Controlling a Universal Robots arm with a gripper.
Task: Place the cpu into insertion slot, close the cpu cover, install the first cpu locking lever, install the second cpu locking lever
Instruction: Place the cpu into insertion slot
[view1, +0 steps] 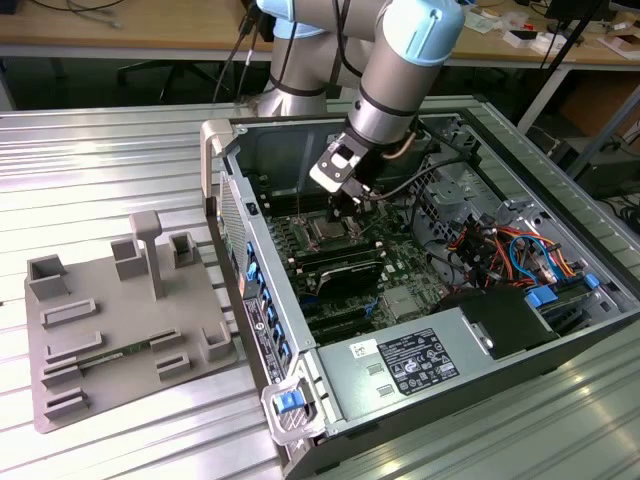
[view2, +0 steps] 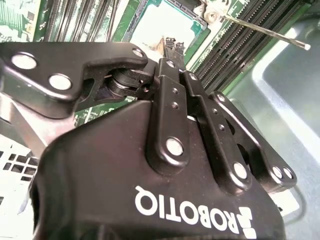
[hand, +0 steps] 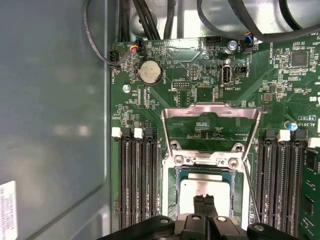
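In the exterior view my gripper (view1: 345, 207) hangs inside the open computer case, just above the insertion slot (view1: 328, 233). The cpu (hand: 205, 187), with its silver-grey top, lies flat in the insertion slot (hand: 169, 190). The gripper (hand: 205, 200) is shut, its fingertips together over the chip's top; whether they touch it I cannot tell. The cpu cover (hand: 210, 107) stands swung open beyond the socket's hinge edge. One thin locking lever (hand: 251, 190) sticks out beside the socket, also seen as the rod-shaped lever (view2: 265, 31) near the cpu (view2: 160, 27) and gripper (view2: 170, 44).
Black RAM slots (hand: 137, 185) flank the socket on both sides. Cables (view1: 500, 250) and a power supply (view1: 410, 365) fill the case toward the exterior view's right. A grey fixture plate (view1: 110, 320) lies on the ribbed table at the exterior view's left.
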